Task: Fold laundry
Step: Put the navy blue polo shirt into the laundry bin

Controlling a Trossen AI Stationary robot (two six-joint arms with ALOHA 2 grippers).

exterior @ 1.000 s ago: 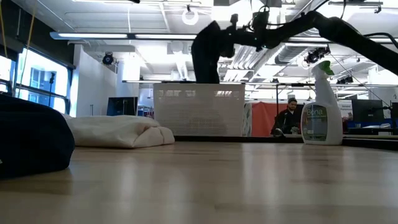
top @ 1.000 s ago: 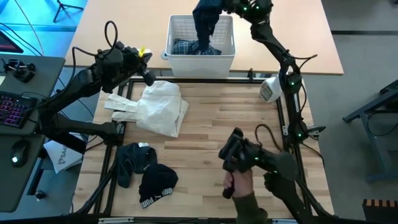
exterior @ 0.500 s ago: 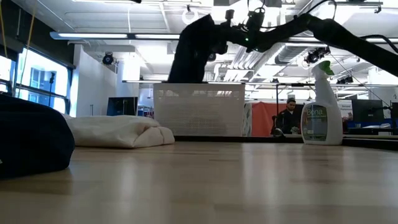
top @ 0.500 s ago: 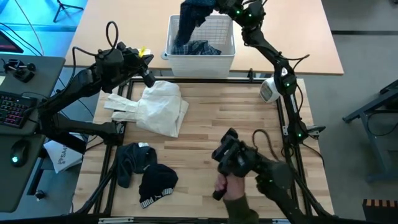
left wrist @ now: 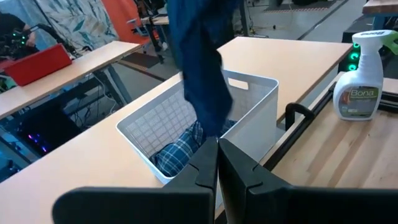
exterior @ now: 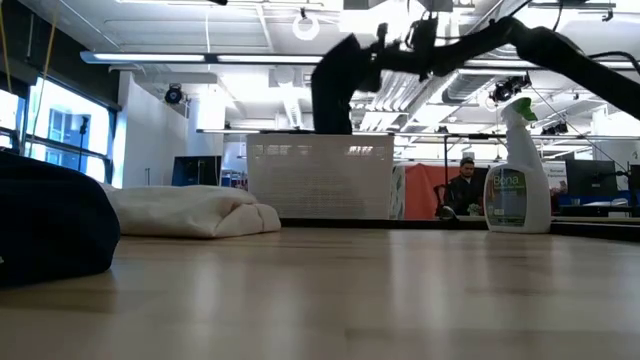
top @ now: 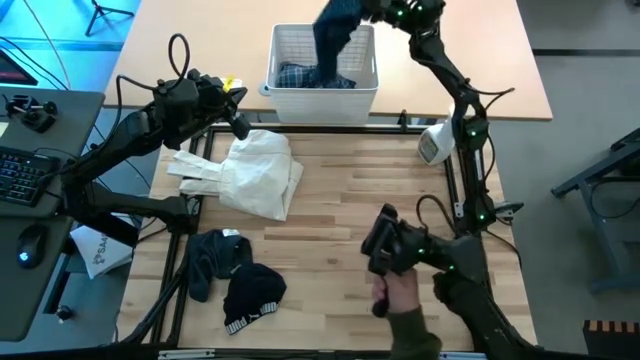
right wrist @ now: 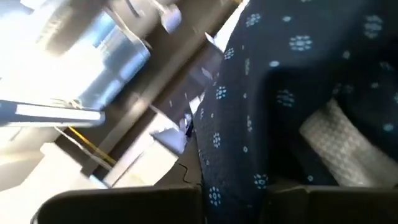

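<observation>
1. The right gripper [top: 362, 10] hangs above the white lattice basket [top: 322, 88], its jaws clamped on a navy dotted shirt [top: 334, 35] that dangles down into the basket
2. In the low view the same shirt [exterior: 333, 92] hangs as a dark shape over the basket [exterior: 320, 178], its lower end reaching down to the rim
3. A blue-and-white plaid shirt [top: 305, 76] lies crumpled inside the basket, under the hanging shirt; the left wrist view shows it [left wrist: 177, 154] on the basket floor
4. The left gripper [top: 240, 125] waits to the left of the basket, high above a cream cloth [top: 250, 173]; its jaws are closed on nothing
5. The cream cloth lies bunched on the wooden table [top: 340, 190], in front of the basket and to its left
6. Two dark garments sit nearer the table's front edge than the basket: a navy piece [top: 212, 262] and, touching it, a black piece [top: 252, 294] with white lettering on a band
7. A white spray bottle [top: 435, 143] stands at the table's edge, to the right of the basket
8. A person's hand [top: 398, 292] grips a dark handheld control [top: 385, 245] at the table's front, well apart from the basket
</observation>
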